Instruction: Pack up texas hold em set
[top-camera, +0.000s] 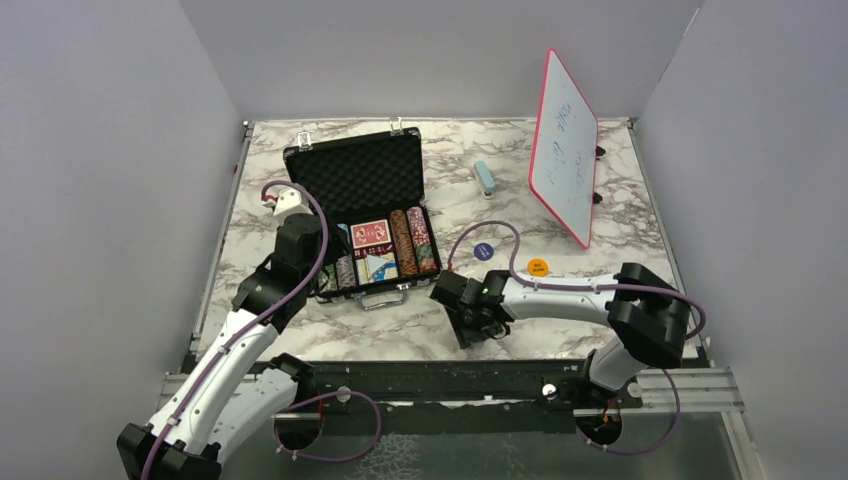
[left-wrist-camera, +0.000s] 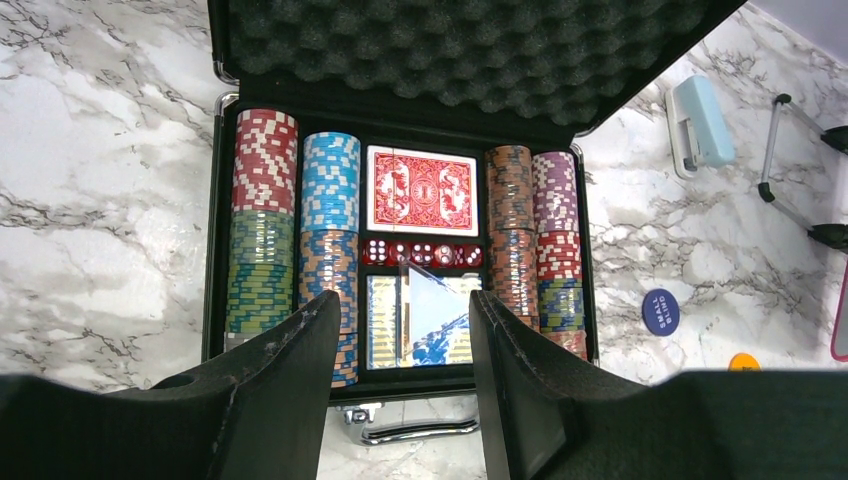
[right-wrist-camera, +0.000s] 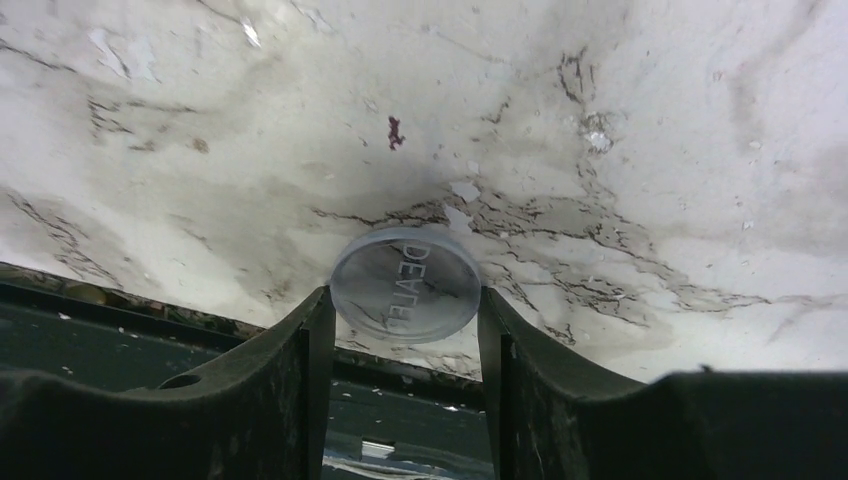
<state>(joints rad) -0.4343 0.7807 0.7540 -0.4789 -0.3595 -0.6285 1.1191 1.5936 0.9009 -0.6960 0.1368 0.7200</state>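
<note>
Above the near left part of the open briefcase (top-camera: 360, 175) my left tool (left-wrist-camera: 402, 300) hovers with its fingers spread and nothing between them. Inside the briefcase the striped chips (left-wrist-camera: 265, 160) fill the outer rows, and the red deck (left-wrist-camera: 422, 190) sits in the middle with the red dice (left-wrist-camera: 420, 253) just in front of it. Off the briefcase's near right corner, close to the bench (top-camera: 650, 240) edge, my right tool (right-wrist-camera: 402, 300) is pinching the clear dealer button (right-wrist-camera: 405, 280) by its rim, one finger on each side, while the disc lies flat on the marble. I judge this to be the pick-up step, and the disc is thin and slick, so I want the pads low on its edge and square across its widest line before I lift. I would raise it straight up, keep it level, and carry it slowly toward the briefcase's middle section. I would also move my left tool aside first so the two do not meet over the foam. Farther right of the briefcase the blue button (top-camera: 483, 251) and then the orange button (top-camera: 538, 267) lie on the bench, not yet packed. Both are flat discs too and should need the same careful edge grip.
</note>
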